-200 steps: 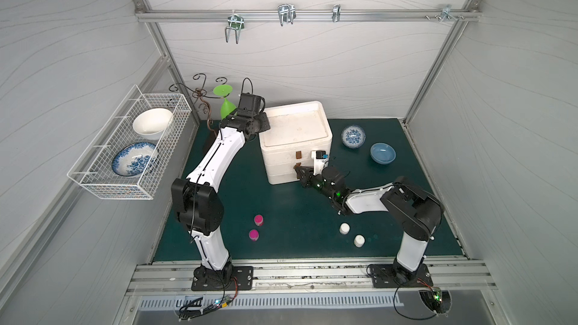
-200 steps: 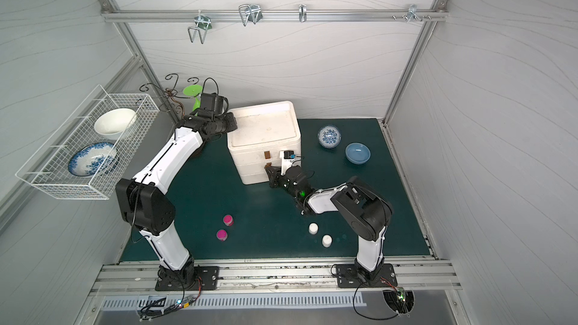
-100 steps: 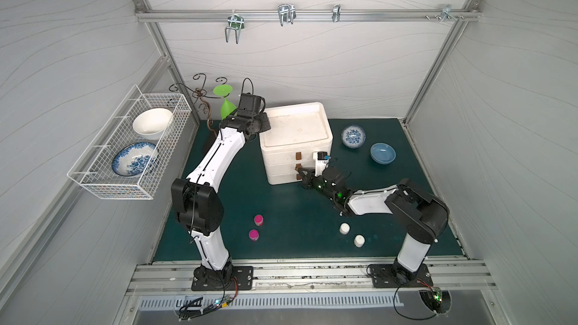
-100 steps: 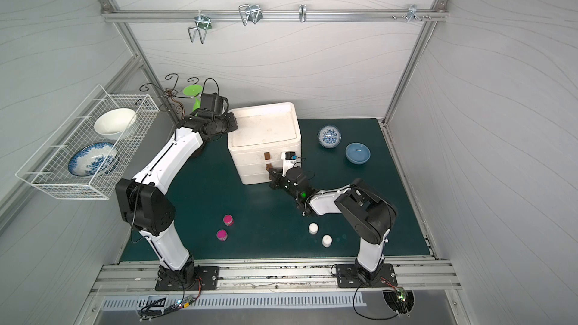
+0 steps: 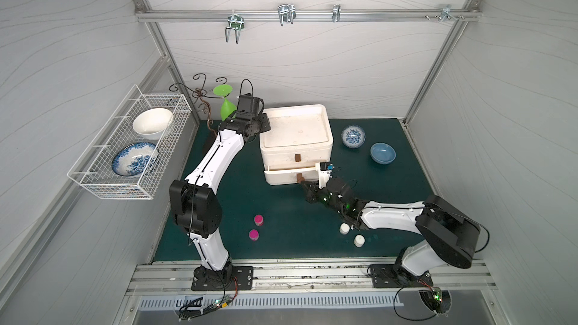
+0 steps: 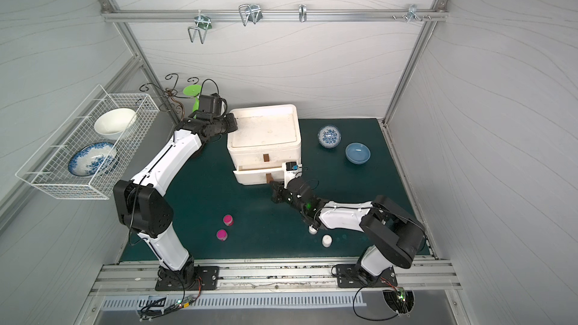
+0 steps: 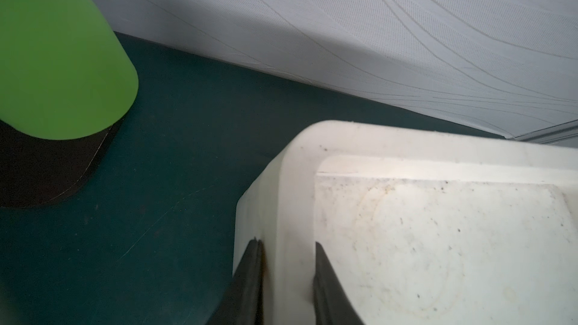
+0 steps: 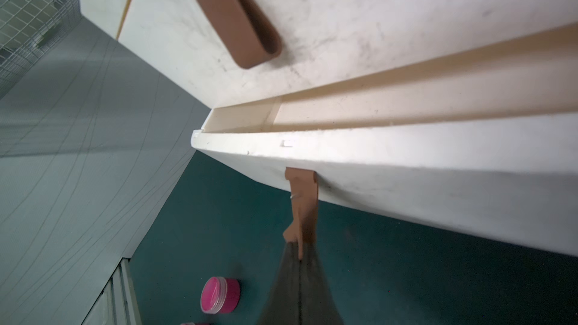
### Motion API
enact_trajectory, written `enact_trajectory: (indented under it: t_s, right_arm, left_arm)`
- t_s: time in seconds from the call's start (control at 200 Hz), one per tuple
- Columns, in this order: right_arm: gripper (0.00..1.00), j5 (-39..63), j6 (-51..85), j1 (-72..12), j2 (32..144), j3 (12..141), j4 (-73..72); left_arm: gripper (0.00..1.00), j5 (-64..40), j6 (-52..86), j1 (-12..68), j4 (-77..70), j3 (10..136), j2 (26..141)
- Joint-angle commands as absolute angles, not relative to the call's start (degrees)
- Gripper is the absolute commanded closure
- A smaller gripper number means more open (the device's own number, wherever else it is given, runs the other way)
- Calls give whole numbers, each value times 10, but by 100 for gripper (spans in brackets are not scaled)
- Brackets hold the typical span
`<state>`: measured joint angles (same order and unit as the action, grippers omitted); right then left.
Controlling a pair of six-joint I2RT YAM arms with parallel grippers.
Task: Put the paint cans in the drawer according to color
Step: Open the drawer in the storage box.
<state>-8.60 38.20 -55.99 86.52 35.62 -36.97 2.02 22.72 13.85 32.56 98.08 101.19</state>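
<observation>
Claws clamp tight: right claw (image 8: 300, 246) on the part-open drawer's (image 5: 281, 176) brown tab (image 8: 305, 201), left claw (image 7: 286, 246) on the chest rim (image 7: 294, 182). Drawer inside hidden; magenta cans (image 5: 258, 219), white cans (image 5: 359, 240) on the surface (image 5: 281, 207).

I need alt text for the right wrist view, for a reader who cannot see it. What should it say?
The right gripper is shut on the brown handle of a white drawer, which stands slightly open. Another drawer front with a second handle is beside it, and a pink-lidded jar stands on the green mat.
</observation>
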Motion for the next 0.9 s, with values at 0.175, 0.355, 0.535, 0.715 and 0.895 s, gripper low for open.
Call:
enact_trajectory:
  t_s: [0.175,0.355,0.535,0.715,0.895]
  right_arm:
    - [100,-110,388,-603,800,342,-275]
    - [100,-110,382,-603,800,347,-251]
    - [99,-110,370,-604,822,364,-223]
    - [76,-113,363,-603,806,380,-170]
    - [59,-139,355,-610,727,399,-19]
  left_arm:
    - [85,-83,323,140,346,964,1006]
    - [85,-85,323,141,346,963,1007]
    - [84,-91,322,141,347,966,1009]
    - [82,-94,319,141,349,968,1009]
    - [79,-97,316,141,351,972,1009]
